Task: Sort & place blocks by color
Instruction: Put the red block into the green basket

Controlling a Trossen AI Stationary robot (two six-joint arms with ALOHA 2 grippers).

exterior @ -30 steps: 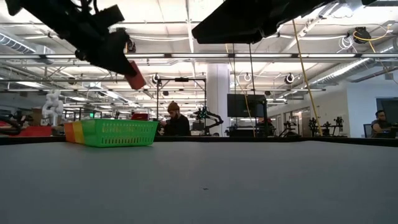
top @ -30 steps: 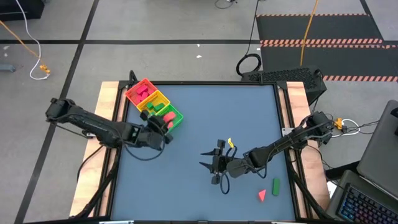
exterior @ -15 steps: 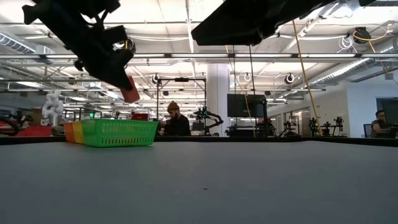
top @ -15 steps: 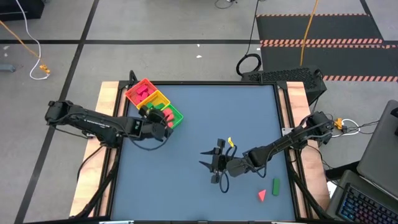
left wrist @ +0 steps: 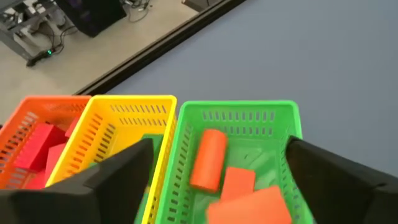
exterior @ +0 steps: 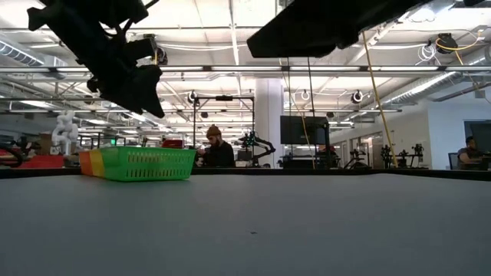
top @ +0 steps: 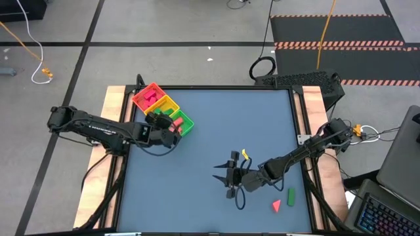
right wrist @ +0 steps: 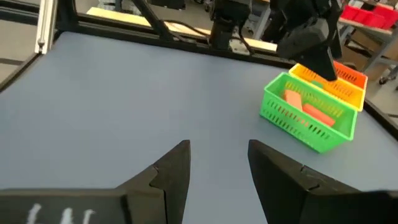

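Left tool [left wrist: 217,186], fingers apart, hovers over the green bin [left wrist: 233,111]; cylinder block [left wrist: 208,158] lies lengthwise inside.

Tray [left wrist: 176,111] compartments orange, yellow, green (mesh walls); orange-red blocks [left wrist: 209,158] in green; blue-grey table [top: 216,124]; dark grippers.

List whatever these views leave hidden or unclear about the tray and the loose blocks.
- Yellow compartment: left wrist view, contents blocked by the left tool's finger.
- Tray: low view, walls hide every block inside.
- Green block: high view, too small to tell shape.
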